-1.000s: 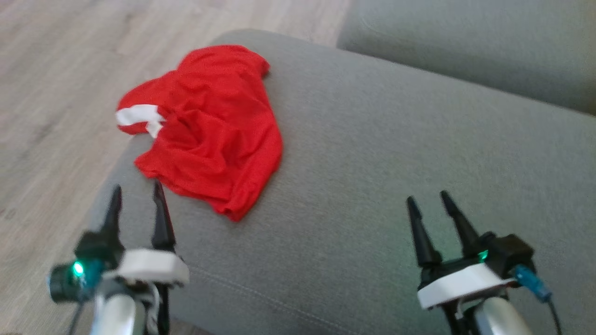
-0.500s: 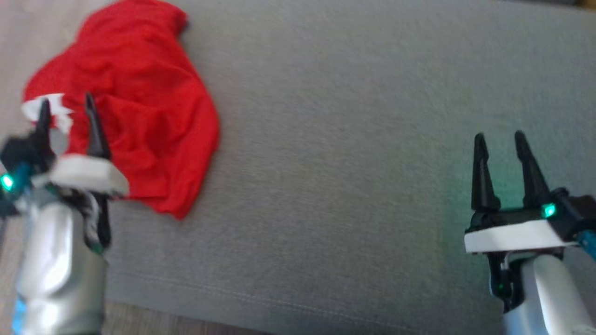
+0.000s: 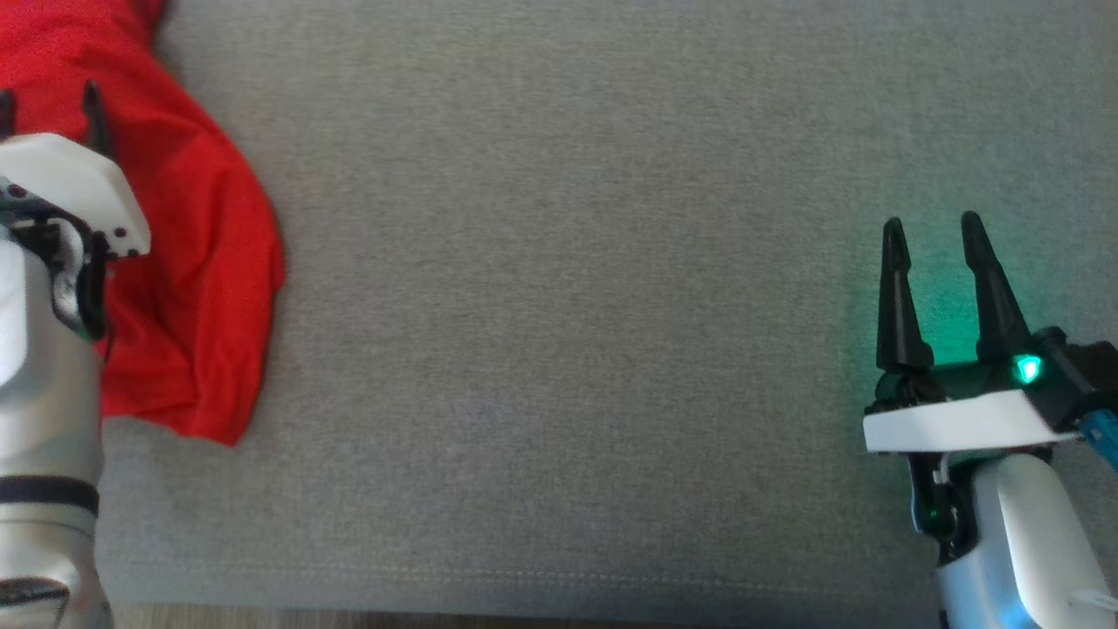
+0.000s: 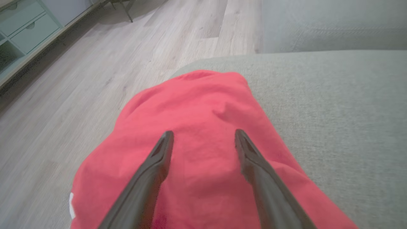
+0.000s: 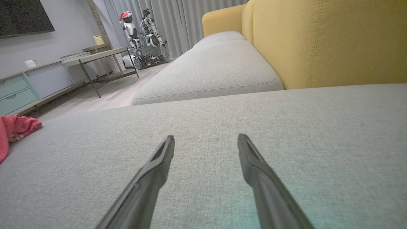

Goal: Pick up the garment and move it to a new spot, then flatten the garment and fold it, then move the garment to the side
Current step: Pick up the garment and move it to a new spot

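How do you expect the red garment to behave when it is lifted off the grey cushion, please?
The red garment lies crumpled in soft folds, so it will probably hang limp rather than keep its shape. It looks thin, so likely light. It sits at the edge of the cushion beside the floor, so a push might slide it off.

Garment (image 4: 197,111): red cloth, matt, soft, finely creased, with a white trim patch (image 4: 72,205). Cushion (image 3: 568,306): grey woven fabric, matt, slightly rough in grain, with a stitched seam along the near edge. Fingers (image 4: 149,178): dark plastic, smooth, faintly shiny. Wrist shell (image 3: 961,424): white plastic, matt and smooth. Forearm (image 3: 44,376): silvery and glossy; painted plastic or metal, cannot tell which. Floor (image 4: 79,63): pale wood-look planks, smooth, low sheen. Sofa back (image 5: 318,41): yellow fabric, matt, fine weave.
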